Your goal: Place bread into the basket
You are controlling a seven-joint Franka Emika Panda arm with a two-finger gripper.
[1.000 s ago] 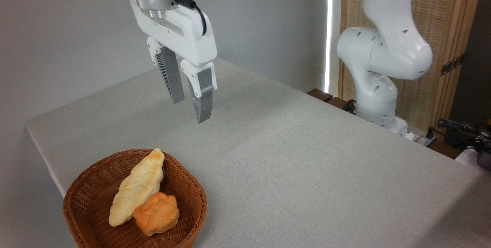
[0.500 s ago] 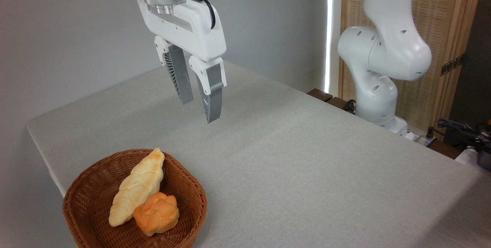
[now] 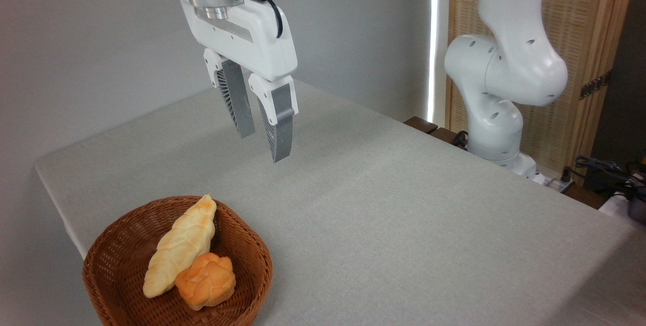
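At the lower left of the frame the basket (image 3: 108, 270) sits on the table (image 3: 404, 225), close to the table's left edge and cut off by the bottom of the frame. The bread (image 3: 206, 280) lies inside it, toward the right part of the basket floor, touching the lower end of a long pale braided loaf (image 3: 179, 248) that leans up across the basket to its far rim.

Above and a little right of the basket, in the upper middle-left of the frame, the gripper (image 3: 261, 142) hangs in the air, pointing down and well clear of the cloth. Its two grey ribbed fingers (image 3: 277, 129) are parted by a fully open gap that stays about as wide down to the tips; nothing is between them and they touch nothing.

To the right of the gripper the grey tabletop spreads bare toward the centre and lower right. The table's far edge runs diagonally from the upper middle down to the right, where the arm's white base (image 3: 497, 129) stands just beyond it, with cables (image 3: 605, 169) at the far right
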